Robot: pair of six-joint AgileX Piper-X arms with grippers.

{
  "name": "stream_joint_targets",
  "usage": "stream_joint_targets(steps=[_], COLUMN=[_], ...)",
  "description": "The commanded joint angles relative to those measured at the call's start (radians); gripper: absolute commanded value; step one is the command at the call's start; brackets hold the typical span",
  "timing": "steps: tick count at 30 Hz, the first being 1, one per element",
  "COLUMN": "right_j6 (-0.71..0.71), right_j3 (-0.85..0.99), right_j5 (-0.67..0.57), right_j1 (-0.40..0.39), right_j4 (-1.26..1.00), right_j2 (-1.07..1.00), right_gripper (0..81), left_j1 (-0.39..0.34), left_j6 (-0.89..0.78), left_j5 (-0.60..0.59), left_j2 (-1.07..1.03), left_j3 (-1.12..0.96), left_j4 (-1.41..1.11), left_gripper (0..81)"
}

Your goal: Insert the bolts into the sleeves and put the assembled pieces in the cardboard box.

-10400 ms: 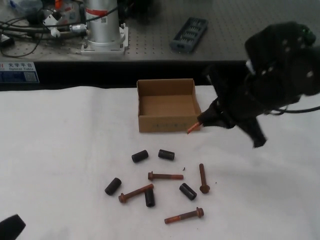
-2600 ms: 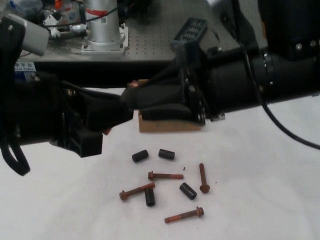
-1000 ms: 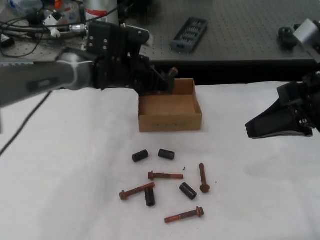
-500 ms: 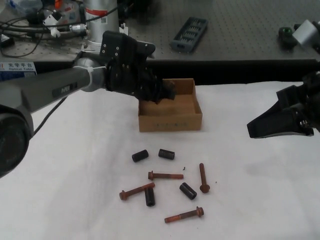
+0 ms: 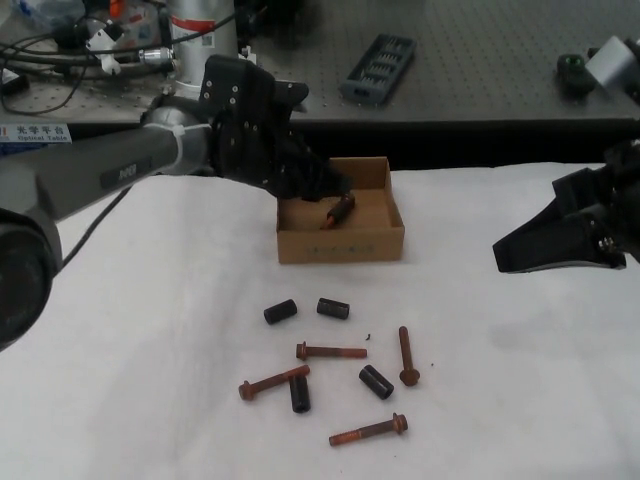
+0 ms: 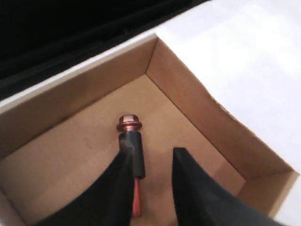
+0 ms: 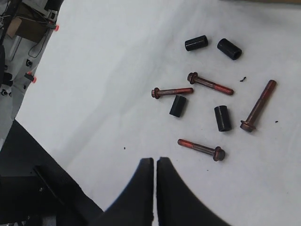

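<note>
The assembled piece (image 6: 133, 149), a rust-coloured bolt with a black sleeve on its shank, lies flat on the floor of the cardboard box (image 6: 197, 103), which stands at the far middle of the white cloth (image 5: 150, 350). The left gripper (image 6: 150, 188) hangs inside the box with its jaws apart. The piece lies just beside one finger, and I cannot tell whether they touch. On the cloth near of the box, four loose bolts (image 7: 210, 150) and four sleeves (image 7: 222, 117) lie scattered close together, none of them mated. The right gripper (image 7: 155, 183) hovers to the right, well apart from the box, with its jaws together and nothing between them. I judge the bolts to be rigid, dense for their size, and rough enough to give grip. The sleeves look smooth and apt to roll. I would take a bolt across mid-shank, clear of the flanged head, and a sleeve across its barrel with the bore left open. I would keep a mated pair level, as the sleeve may slide off.
</note>
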State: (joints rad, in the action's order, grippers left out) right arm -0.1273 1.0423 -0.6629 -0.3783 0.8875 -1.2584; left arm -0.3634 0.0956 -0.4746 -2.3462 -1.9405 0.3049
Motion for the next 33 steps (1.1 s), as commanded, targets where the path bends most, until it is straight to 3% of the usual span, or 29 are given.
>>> stream_joint_targets(steps=[1, 2, 6, 12, 16, 21, 33], right_j6=[0.009, 0.009, 0.009, 0.042, 0.091, 0.127, 0.120], right_j3=[0.007, 0.007, 0.007, 0.007, 0.007, 0.007, 0.007], right_j5=[0.000, 0.000, 0.000, 0.002, 0.131, 0.229, 0.229], right_j1=[0.006, 0.006, 0.006, 0.006, 0.006, 0.006, 0.006], right_j4=[0.005, 0.013, 0.067, 0.177, 0.240, 0.310, 0.335], right_j2=[0.012, 0.012, 0.012, 0.016, 0.038, 0.090, 0.125], right_gripper=[2.9, 2.9, 2.9, 2.9, 2.9, 2.9, 2.9], left_j1=[0.002, 0.003, 0.006, 0.020, 0.033, 0.058, 0.067], left_j6=[0.071, 0.105, 0.130, 0.130, 0.143, 0.187, 0.163], left_j5=[0.004, 0.021, 0.109, 0.110, 0.112, 0.112, 0.013], left_j2=[0.060, 0.075, 0.148, 0.263, 0.374, 0.579, 1.213], left_j3=[-0.013, -0.013, -0.013, -0.008, 0.067, 0.321, 1.082], left_j4=[0.086, 0.132, 0.345, 0.515, 0.578, 0.575, 0.366], left_gripper=[5.5, 0.1, 0.7, 0.7, 0.7, 0.7, 0.7])
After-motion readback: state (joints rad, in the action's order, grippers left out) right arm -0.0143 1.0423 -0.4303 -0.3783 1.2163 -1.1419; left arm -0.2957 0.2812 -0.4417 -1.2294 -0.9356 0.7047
